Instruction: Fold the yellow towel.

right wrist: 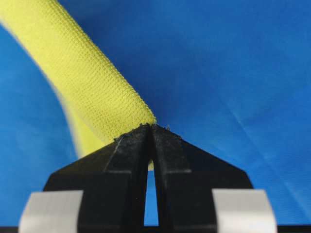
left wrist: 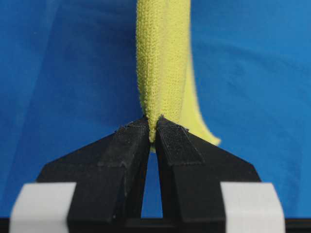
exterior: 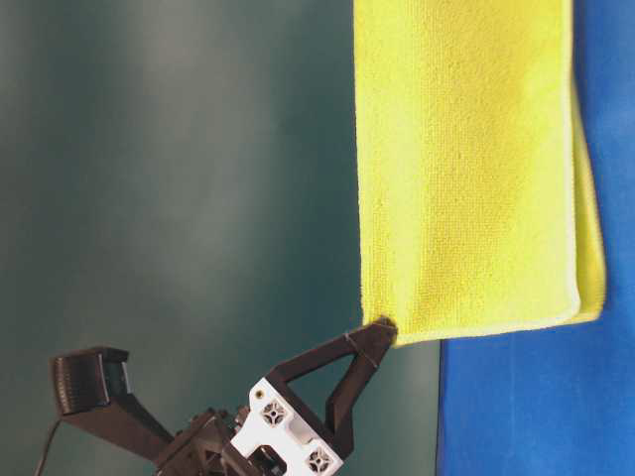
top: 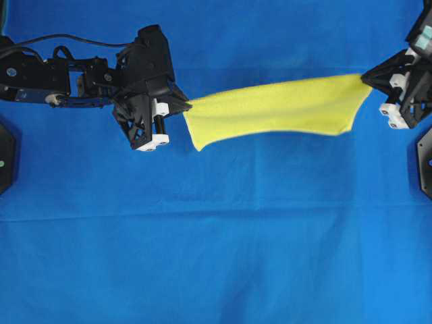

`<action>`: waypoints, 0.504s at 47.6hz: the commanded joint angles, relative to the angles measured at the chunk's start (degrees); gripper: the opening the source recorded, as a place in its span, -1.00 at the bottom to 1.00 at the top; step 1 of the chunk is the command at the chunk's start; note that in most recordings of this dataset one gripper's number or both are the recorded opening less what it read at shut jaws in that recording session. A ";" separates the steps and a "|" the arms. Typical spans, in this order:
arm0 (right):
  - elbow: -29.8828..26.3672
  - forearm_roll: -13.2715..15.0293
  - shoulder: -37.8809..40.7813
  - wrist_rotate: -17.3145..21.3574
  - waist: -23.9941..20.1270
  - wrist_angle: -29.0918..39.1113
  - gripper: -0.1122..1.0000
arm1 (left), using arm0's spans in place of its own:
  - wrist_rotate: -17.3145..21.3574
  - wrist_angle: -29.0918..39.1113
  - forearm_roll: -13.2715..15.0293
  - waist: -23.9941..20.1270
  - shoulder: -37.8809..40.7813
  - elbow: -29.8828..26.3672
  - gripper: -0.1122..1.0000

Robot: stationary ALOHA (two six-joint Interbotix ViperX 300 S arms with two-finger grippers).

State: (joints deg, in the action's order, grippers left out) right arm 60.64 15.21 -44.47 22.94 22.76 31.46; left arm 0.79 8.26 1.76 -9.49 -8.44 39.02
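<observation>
My left gripper [top: 183, 106] and right gripper [top: 365, 79] each pinch an end of the towel [top: 277, 108], stretched above the worktop [top: 216, 256].

My overhead camera looks straight down on the tabletop [top: 216, 256], the table-level one looks across from low down, and both wrist cameras peer along their jaws at the yellow towel [top: 277, 108].

light: bright, even | shadows: faint under the bright yellow microfiber towel [top: 277, 108] | glare: none | blur: wrist views soften beyond towel
</observation>
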 commanded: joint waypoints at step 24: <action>-7.65 5.19 15.64 -0.53 12.04 -18.54 -0.75 | 0.88 -10.81 -0.09 14.15 5.98 -10.11 -0.72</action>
State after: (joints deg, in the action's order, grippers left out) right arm 56.07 19.78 -32.17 22.59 33.40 15.56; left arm 1.41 -1.58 1.76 2.55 -3.08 32.17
